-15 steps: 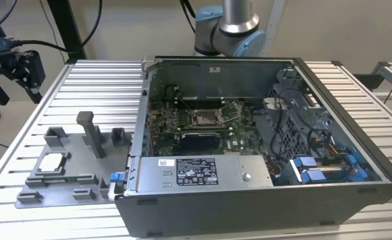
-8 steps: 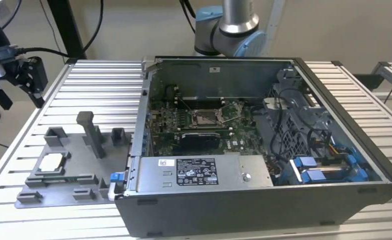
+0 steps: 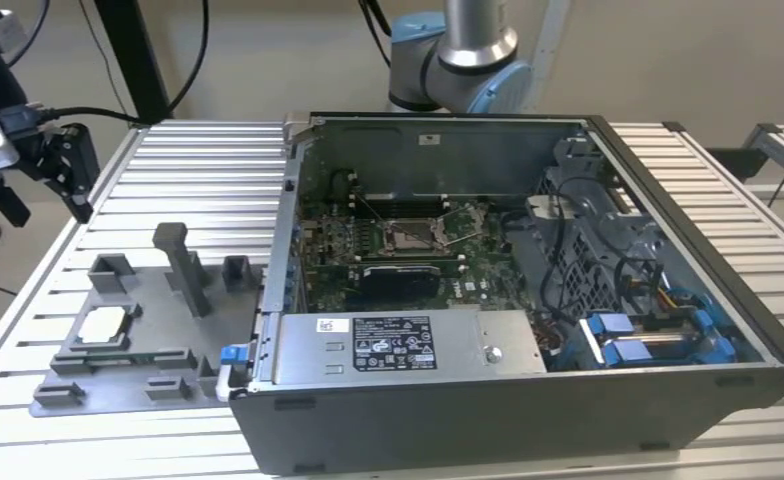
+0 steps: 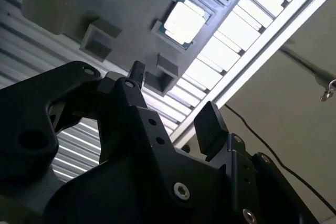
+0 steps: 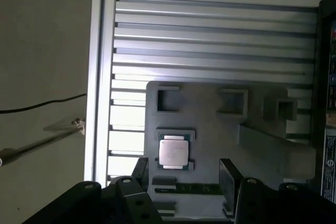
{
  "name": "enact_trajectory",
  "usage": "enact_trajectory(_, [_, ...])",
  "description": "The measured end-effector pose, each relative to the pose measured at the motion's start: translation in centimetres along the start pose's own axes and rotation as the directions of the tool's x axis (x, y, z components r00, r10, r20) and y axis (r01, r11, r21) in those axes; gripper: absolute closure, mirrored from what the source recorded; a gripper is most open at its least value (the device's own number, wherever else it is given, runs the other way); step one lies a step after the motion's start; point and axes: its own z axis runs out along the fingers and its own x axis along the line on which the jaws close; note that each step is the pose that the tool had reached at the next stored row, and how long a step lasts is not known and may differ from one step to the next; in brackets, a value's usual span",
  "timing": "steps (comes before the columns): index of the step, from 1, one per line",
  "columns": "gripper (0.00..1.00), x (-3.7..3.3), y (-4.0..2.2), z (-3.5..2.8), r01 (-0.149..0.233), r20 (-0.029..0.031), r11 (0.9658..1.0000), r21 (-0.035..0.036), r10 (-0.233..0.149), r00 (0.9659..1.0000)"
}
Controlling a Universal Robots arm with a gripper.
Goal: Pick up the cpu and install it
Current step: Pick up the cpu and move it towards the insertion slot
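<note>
Slatted metal table (image 5: pixel 210 24) lies below your gripper (image 5: pixel 184 174), jaws wide apart and holding nothing (the cpu (image 5: pixel 174 152) sits in the grey tray (image 5: pixel 210 135), beside the open case (image 3: pixel 499 420)).

1. Stands on a grey shoulder joint (image 3: pixel 462 75) with a blue cap at the back of the exterior view, with a silver tube rising straight up from it.
2. Carries the gripper (image 3: pixel 45 200) at the exterior view's far left edge, well apart from that joint, pointing downward.
3. Holds the jaws spread wide, with nothing gripped between them.
4. Shows two black fingers (image 4: pixel 210 127) in both wrist views, flat-faced and parallel, bolted to a heavy black body with visible screw heads.
</note>
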Motion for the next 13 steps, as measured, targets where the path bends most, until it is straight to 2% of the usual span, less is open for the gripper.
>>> enact_trajectory(3, [0.0, 0.01, -0.02, 0.45, 0.0, -0.0004, 1.0, -0.0001, 0.0, 1.0])
enact_trajectory(8, [0.0, 0.03, -0.07, 1.07, -0.001, -0.0049, 1.0, 0.0009, 0.001, 1.0])
enact_trajectory(13, [0.0, 0.05, -0.18, 1.86, -0.004, -0.0051, 1.0, 0.0016, 0.004, 1.0])
